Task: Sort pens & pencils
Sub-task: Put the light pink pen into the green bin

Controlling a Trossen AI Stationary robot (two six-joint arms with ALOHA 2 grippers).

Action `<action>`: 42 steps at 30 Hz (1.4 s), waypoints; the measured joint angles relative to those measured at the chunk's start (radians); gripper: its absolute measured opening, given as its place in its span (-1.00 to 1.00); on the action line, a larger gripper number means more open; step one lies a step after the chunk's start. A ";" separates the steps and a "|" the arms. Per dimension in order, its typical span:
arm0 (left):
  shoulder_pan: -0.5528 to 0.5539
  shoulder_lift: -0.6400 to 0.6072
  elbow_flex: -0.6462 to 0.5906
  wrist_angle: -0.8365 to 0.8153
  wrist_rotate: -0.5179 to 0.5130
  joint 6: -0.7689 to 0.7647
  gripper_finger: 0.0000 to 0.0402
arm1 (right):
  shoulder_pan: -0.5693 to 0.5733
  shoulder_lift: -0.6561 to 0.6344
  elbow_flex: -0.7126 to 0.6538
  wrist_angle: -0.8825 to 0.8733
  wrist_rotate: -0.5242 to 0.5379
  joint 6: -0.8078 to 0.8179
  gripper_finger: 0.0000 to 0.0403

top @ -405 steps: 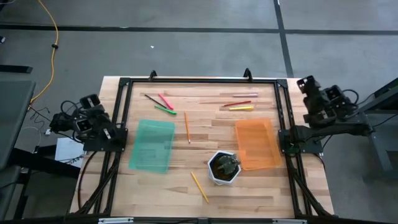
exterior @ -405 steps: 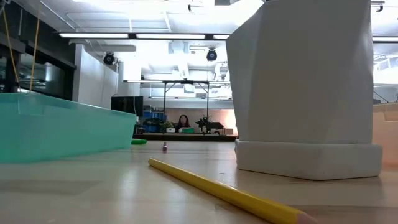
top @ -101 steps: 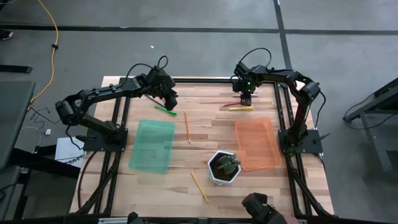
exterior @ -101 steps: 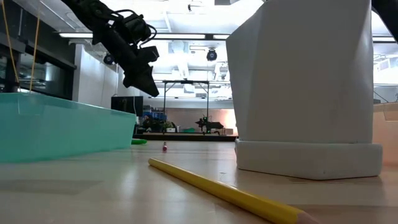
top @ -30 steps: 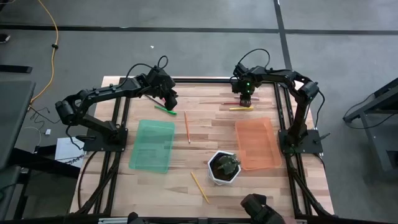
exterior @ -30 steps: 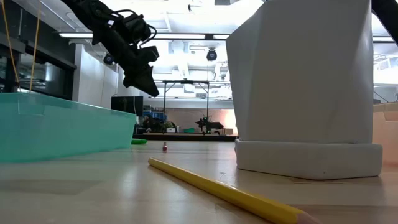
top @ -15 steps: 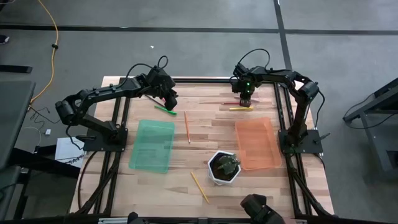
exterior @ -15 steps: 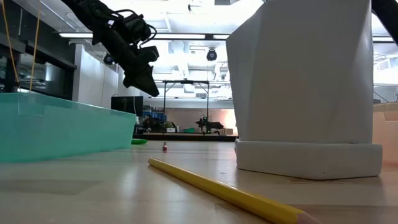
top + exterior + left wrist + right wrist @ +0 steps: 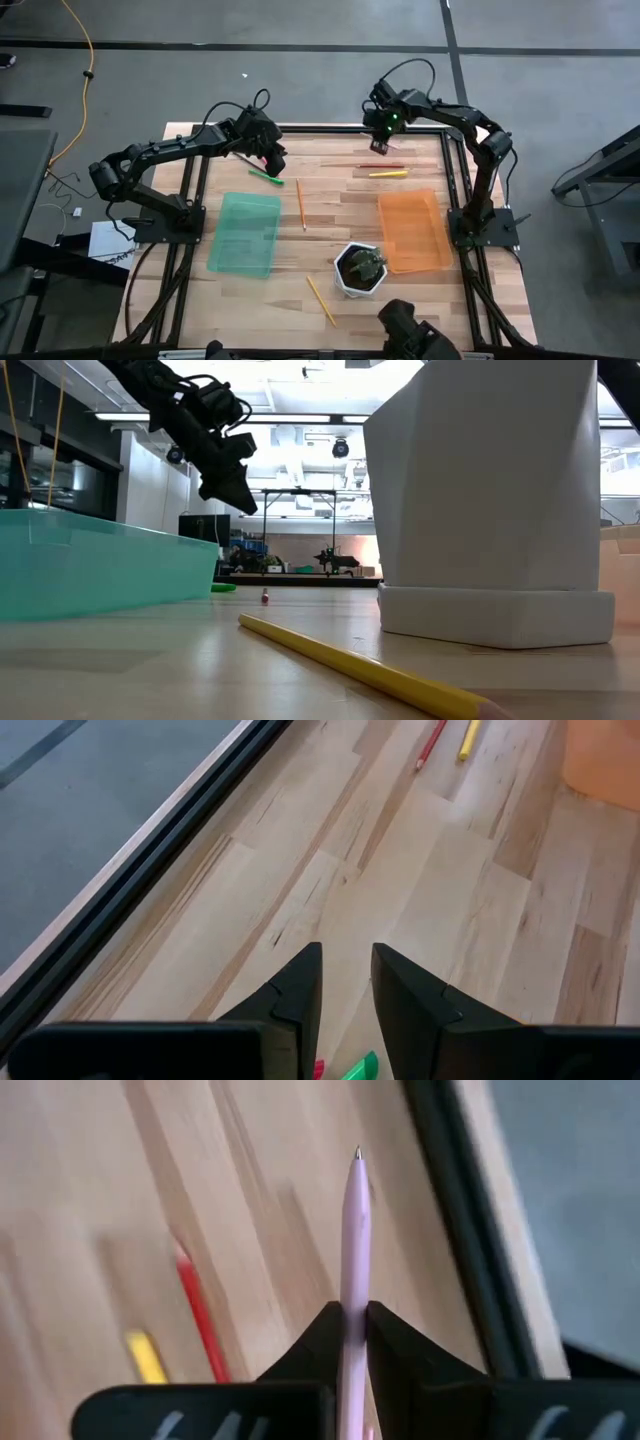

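Overhead, you have the right gripper (image 9: 381, 146) raised over the far edge of the table (image 9: 420, 300), and the left gripper (image 9: 272, 157) poised over the cluster at the far left, where a green pen (image 9: 265, 176) lies on the wood. 2 trays sit nearer you: the teal tray (image 9: 245, 234) on the left and the orange tray (image 9: 414, 231) on the right, both looking empty, with a white pot (image 9: 360, 268) between them. An orange pencil (image 9: 300, 204) lies between the teal tray and the table's middle, a yellow-orange pencil (image 9: 320, 299) lies near the front edge, and a yellow pen (image 9: 387, 173) with a red-brown pencil (image 9: 376, 165) stays just beyond the orange tray.

From table height, you see only the left gripper hanging above the teal tray's wall; the white pot blocks the right side.

Through the left wrist camera, the fingers stand a little apart with nothing between them, and the green pen's tip shows just under them.

Through the right wrist camera, the fingers are clenched on a pink pen (image 9: 354, 1260), which juts straight out beyond them, clear of the table.

I judge the first pick is just made and the sorting has barely begun. Your next move is to carry the pink pen left toward the left gripper, likely to hand it over, and let go only once the pen is held in its fingers. Which tray is meant for pens I cannot tell.
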 joint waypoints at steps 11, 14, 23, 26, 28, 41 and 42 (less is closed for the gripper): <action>0.000 0.000 0.000 0.120 0.128 -0.021 -0.61 | 0.130 -0.001 0.148 -0.001 -0.116 0.077 -0.92; 0.000 0.000 0.000 0.122 0.147 -0.025 -0.61 | 0.169 -0.001 0.178 0.005 -0.127 0.099 -0.92; 0.000 -0.014 0.000 0.119 0.199 -0.007 -0.61 | 0.251 -0.001 0.286 0.012 -0.141 0.179 -0.92; 0.000 -0.043 0.000 0.116 0.199 0.006 -0.61 | 0.261 -0.001 0.335 0.011 -0.152 0.207 -0.92; 0.001 -0.069 0.000 0.116 0.194 0.012 -0.61 | 0.264 -0.002 0.376 0.014 -0.176 0.227 -0.92; 0.001 -0.195 0.000 0.301 0.252 -0.072 -0.61 | 0.305 -0.003 0.604 0.079 -0.306 0.337 -0.92; 0.000 -0.198 0.000 0.325 0.266 -0.086 -0.61 | 0.313 -0.003 0.615 0.080 -0.313 0.338 -0.92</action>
